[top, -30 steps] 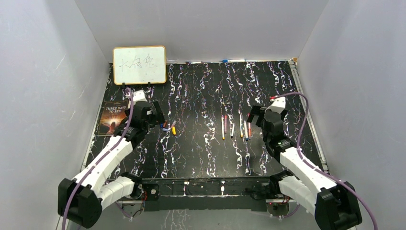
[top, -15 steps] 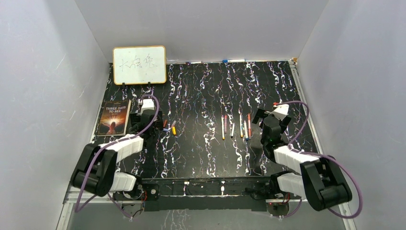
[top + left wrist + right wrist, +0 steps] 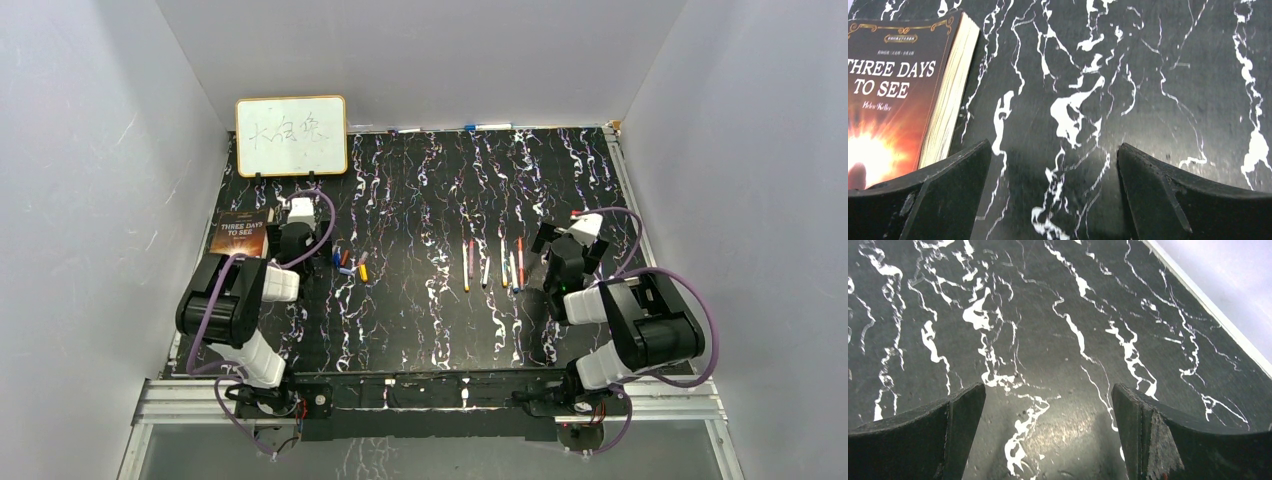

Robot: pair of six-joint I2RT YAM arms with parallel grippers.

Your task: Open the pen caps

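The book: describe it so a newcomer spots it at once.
Find the whiteboard standing at the far left of the table. Just in front of it lies the book. Its dark, orange-glowing cover reads THREE DAYS TO SEE; the pens are thin sticks.

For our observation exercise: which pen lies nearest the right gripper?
The red pen at the row's right end, closest to the right gripper; the others lie farther left.

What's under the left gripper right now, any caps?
Only bare marbled tabletop shows between the open fingers of the left gripper, with a book at its left. The pen caps lie off to its right. Spots beneath the fingers are hidden.
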